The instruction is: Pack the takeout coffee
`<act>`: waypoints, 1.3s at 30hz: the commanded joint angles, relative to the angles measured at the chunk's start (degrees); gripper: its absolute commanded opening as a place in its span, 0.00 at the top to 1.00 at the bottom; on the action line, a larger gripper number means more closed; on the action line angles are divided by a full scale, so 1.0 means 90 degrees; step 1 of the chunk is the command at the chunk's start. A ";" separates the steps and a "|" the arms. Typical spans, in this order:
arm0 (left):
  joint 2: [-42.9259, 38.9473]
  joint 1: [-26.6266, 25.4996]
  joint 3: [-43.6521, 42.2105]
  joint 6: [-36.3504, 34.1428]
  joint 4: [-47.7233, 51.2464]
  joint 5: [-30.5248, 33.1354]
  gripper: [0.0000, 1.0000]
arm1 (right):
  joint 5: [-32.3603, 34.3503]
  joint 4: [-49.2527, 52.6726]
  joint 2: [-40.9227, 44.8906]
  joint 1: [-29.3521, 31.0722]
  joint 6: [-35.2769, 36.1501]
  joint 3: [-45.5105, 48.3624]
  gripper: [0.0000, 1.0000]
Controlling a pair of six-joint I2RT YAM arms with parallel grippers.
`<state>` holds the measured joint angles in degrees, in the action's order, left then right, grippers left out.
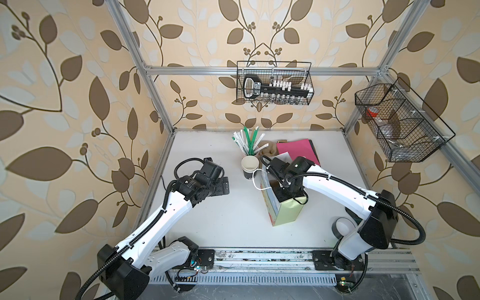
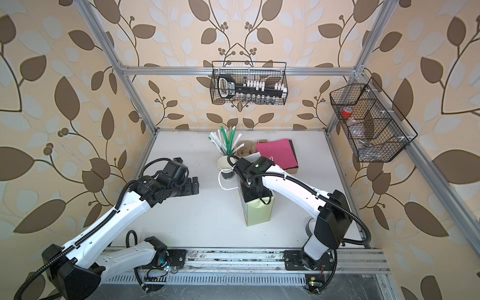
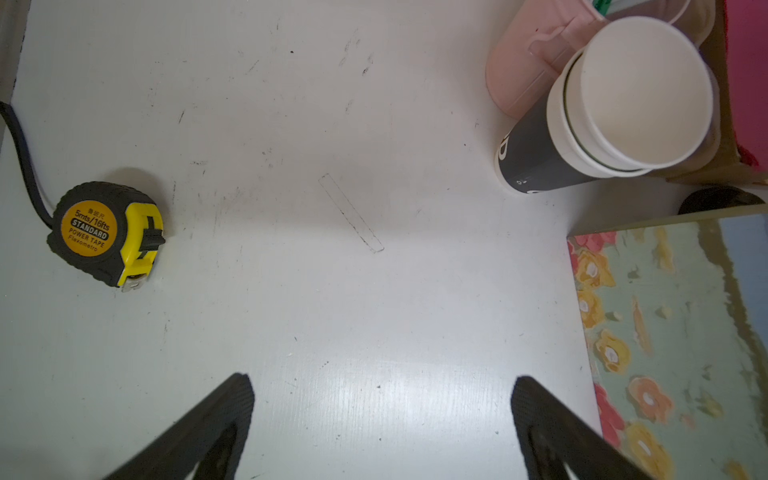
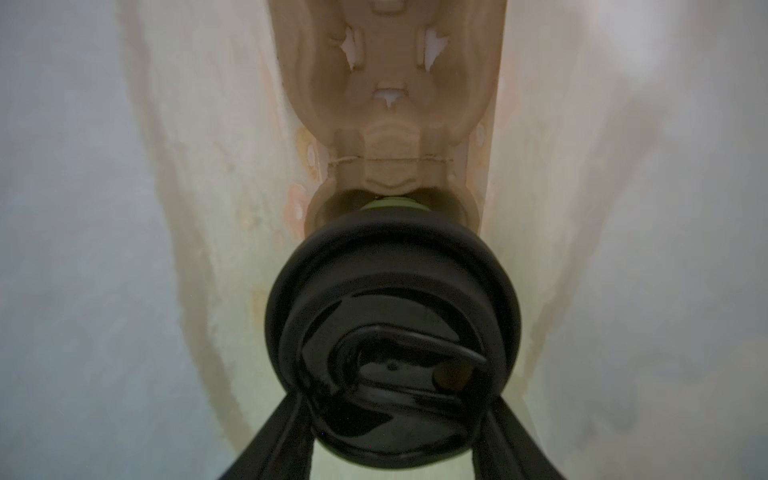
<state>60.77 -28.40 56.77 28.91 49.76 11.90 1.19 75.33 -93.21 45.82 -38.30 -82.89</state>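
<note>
Right hand (image 4: 392,419): fingers clamped on either side of the takeout coffee (image 4: 390,266) — a small light-green paper cup under a round black plastic lid.
Takeout coffee: upright, deep inside the pale-green floral paper bag (image 1: 285,215). Its base is at a round socket of the brown moulded-pulp carrier (image 4: 388,104) on the bag's floor; seated or not, cannot tell.
Bag: upright on the white worktop (image 1: 220,220), right of centre.
Left hand (image 3: 382,388): fingers wide apart, holding nothing, above bare worktop left of the bag.
Beyond: stack of lidless white-lined paper cups (image 1: 250,166) just beyond the bag's far side; yellow-and-black tape measure (image 3: 106,232) — on the worktop, well apart from the cups.
</note>
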 commanded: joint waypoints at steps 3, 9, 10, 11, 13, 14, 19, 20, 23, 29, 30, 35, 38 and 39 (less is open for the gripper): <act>0.0010 0.0060 0.0137 -0.0048 0.0057 -0.0082 0.01 | -0.0157 0.0121 -0.0190 -0.0023 0.0160 -0.0188 0.60; -0.0012 0.0060 0.0127 -0.0057 0.0047 -0.0082 0.01 | -0.0149 0.0513 -0.0208 -0.0071 0.0204 -0.0798 0.60; -0.0009 0.0060 0.0127 -0.0057 0.0046 -0.0082 0.01 | -0.0208 0.0559 -0.0234 -0.0081 0.0222 -0.0900 0.60; -0.0005 0.0060 0.0127 -0.0057 0.0048 -0.0082 0.01 | -0.0221 0.0605 -0.0253 -0.0062 0.0239 -0.0977 0.60; 0.0005 0.0061 0.0131 -0.0057 0.0048 -0.0089 0.01 | -0.0180 0.0663 -0.0317 -0.0062 0.0268 -0.1063 0.60; 0.0005 0.0060 0.0137 -0.0064 0.0052 -0.0101 0.01 | -0.0172 0.0663 -0.0350 -0.0073 0.0298 -0.1031 0.60; 0.0005 0.0060 0.0138 -0.0067 0.0067 -0.0092 0.01 | -0.0250 0.0421 -0.0487 -0.0116 0.0366 -0.0722 0.60; 0.0005 0.0060 0.0137 -0.0067 0.0060 -0.0101 0.01 | -0.0250 0.0409 -0.0524 -0.0121 0.0378 -0.0712 0.60; 0.0013 0.0060 0.0130 -0.0067 0.0057 -0.0111 0.01 | -0.0240 0.0395 -0.0622 -0.0140 0.0417 -0.0740 0.60; -0.0004 0.0060 0.0131 -0.0067 0.0057 -0.0111 0.01 | -0.0271 0.0239 -0.0715 -0.0190 0.0495 -0.0525 0.60; -0.0005 0.0060 0.0132 -0.0067 0.0059 -0.0109 0.01 | -0.0260 0.0217 -0.0725 -0.0200 0.0496 -0.0475 0.60; 0.0006 0.0065 0.0137 -0.0076 0.0058 -0.0120 0.01 | -0.0327 0.0118 -0.0763 -0.0211 0.0535 -0.0324 0.60; 0.0015 0.0061 0.0137 -0.0077 0.0064 -0.0121 0.01 | -0.0354 0.0057 -0.0759 -0.0204 0.0528 -0.0223 0.60; 0.0010 0.0060 0.0137 -0.0077 0.0067 -0.0112 0.01 | -0.0408 0.0000 -0.0742 -0.0205 0.0544 -0.0168 0.60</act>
<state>60.88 -28.40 56.77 28.82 49.76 10.83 -1.15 75.85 -98.70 44.10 -34.15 -86.78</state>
